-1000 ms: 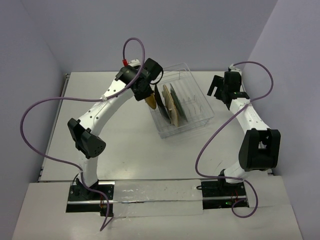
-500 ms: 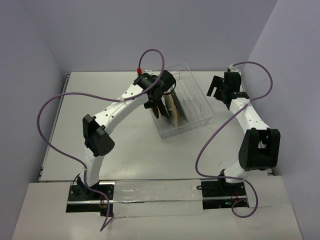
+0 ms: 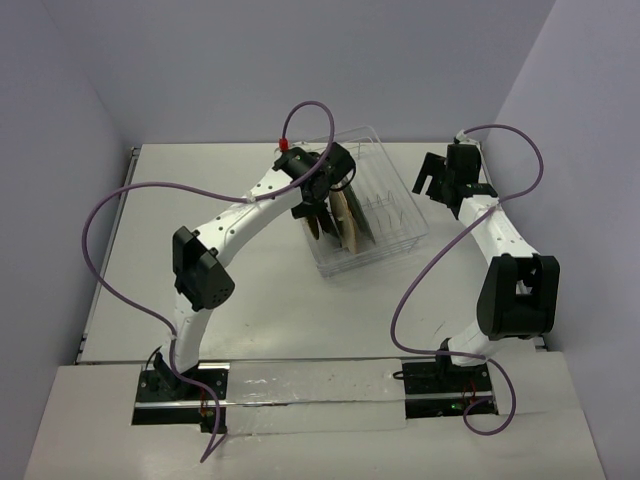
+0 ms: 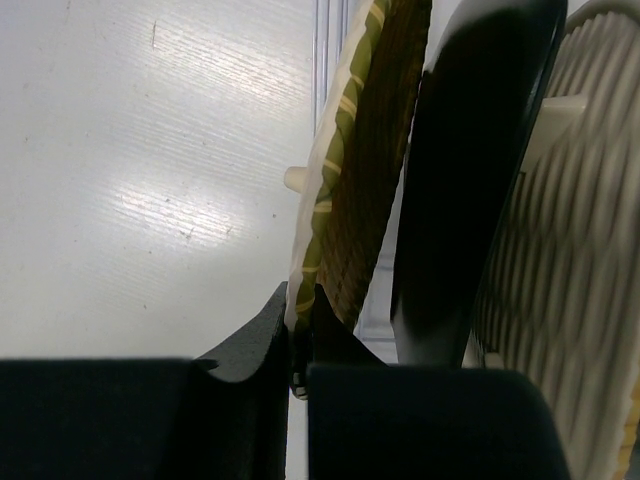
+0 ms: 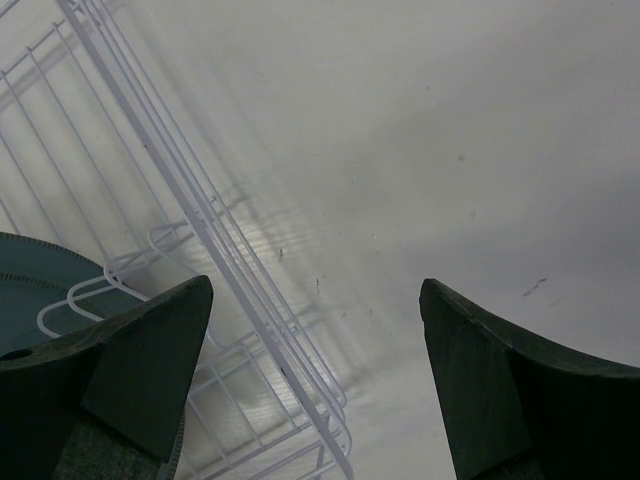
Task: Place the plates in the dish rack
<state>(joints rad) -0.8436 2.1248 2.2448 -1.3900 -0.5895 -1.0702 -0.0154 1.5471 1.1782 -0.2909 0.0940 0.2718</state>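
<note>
Three plates stand on edge close together at the left side of the dish rack [image 3: 398,232]: a woven plate with a pale, olive-streaked rim [image 4: 360,150], pinched at its lower edge by the left gripper [image 4: 300,330], then a black plate [image 4: 470,170] across a thin gap, then a tan woven plate [image 4: 560,220]. Bare table [image 3: 260,290] lies open to their left. The right gripper [image 5: 315,290] hangs spread wide and empty just to the right of the rack's right rim, unmoved, while the left arm has leaned slightly further in than half a second ago.
</note>
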